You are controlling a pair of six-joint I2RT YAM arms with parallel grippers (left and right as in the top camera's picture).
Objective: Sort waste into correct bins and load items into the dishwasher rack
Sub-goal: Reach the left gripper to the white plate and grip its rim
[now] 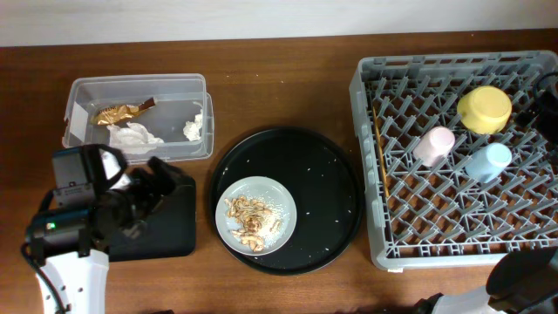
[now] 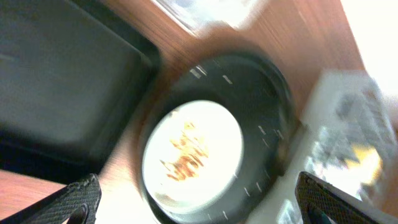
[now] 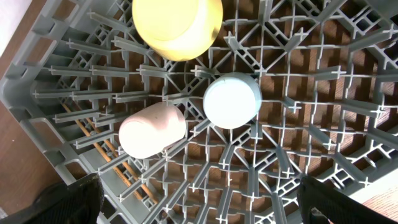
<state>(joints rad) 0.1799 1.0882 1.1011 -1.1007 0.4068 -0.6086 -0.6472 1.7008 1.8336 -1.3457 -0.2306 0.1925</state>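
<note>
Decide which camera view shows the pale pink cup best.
The right wrist view: the pale pink cup is close, sharp and unobstructed in the dishwasher rack. Overhead shows it small; the left wrist view is too blurred to make it out.

Smeared by motion across the whole left wrist view, too soft for any detail: pale grey plate (image 2: pixel 193 155), round black tray (image 2: pixel 267 106), shallow black tray (image 2: pixel 56 74), dishwasher rack (image 2: pixel 348 124). Visible of the left gripper (image 2: pixel 200 202) only as two tips at the near corners; same for the right gripper (image 3: pixel 199 202). From overhead, mostly covered by the left arm (image 1: pixel 78 218): the shallow black tray. Cut off at the right edge: the dishwasher rack. Largely hidden among its pegs: chopsticks (image 1: pixel 380 157). Too small to identify: white specks (image 1: pixel 318 174) on the round black tray.
</note>
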